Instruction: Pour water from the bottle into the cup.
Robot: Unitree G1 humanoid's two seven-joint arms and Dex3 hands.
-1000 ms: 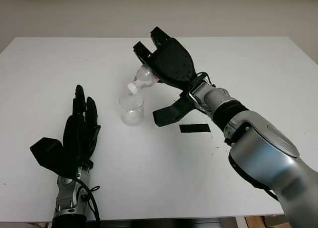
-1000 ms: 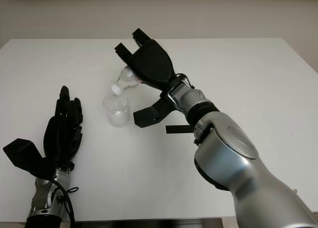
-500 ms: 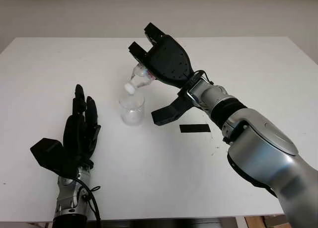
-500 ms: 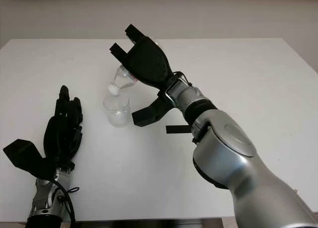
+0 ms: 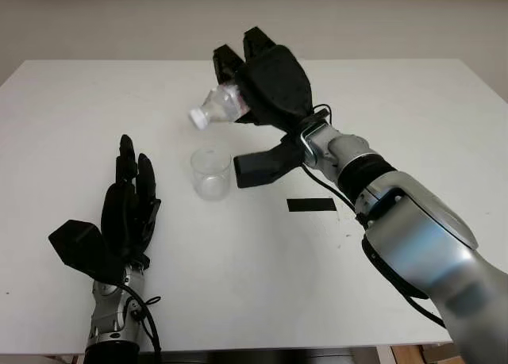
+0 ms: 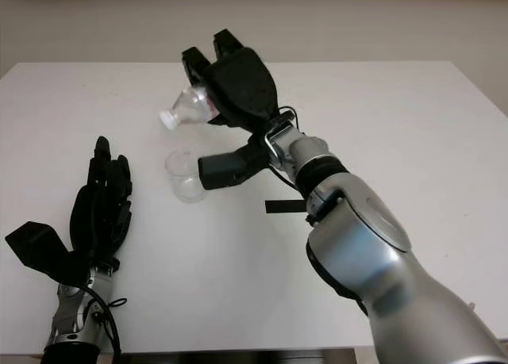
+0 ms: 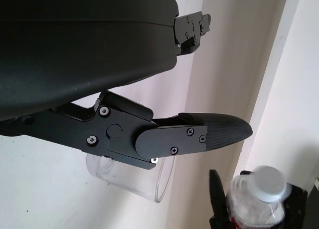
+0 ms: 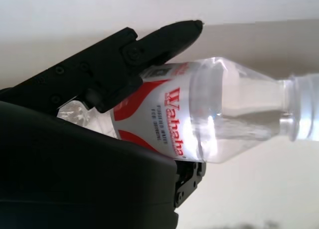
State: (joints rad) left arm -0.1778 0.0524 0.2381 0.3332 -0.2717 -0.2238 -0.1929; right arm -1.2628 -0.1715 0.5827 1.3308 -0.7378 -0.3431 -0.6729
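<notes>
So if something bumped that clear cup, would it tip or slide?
The cup looks like thin clear plastic, so it is probably light and would slide or tip easily. It stands free on the smooth white table, with neither hand steadying it. How much water weighs it down is unclear.

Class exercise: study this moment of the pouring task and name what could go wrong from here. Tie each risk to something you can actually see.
1. The bottle, held by the right hand, is tipped roughly level with its mouth above and to one side of the cup; water might miss the rim and land on the table.
2. The right wrist's camera mount sits close beside the cup and could nudge it.
3. The open left hand, parked apart, cannot steady the cup.
</notes>
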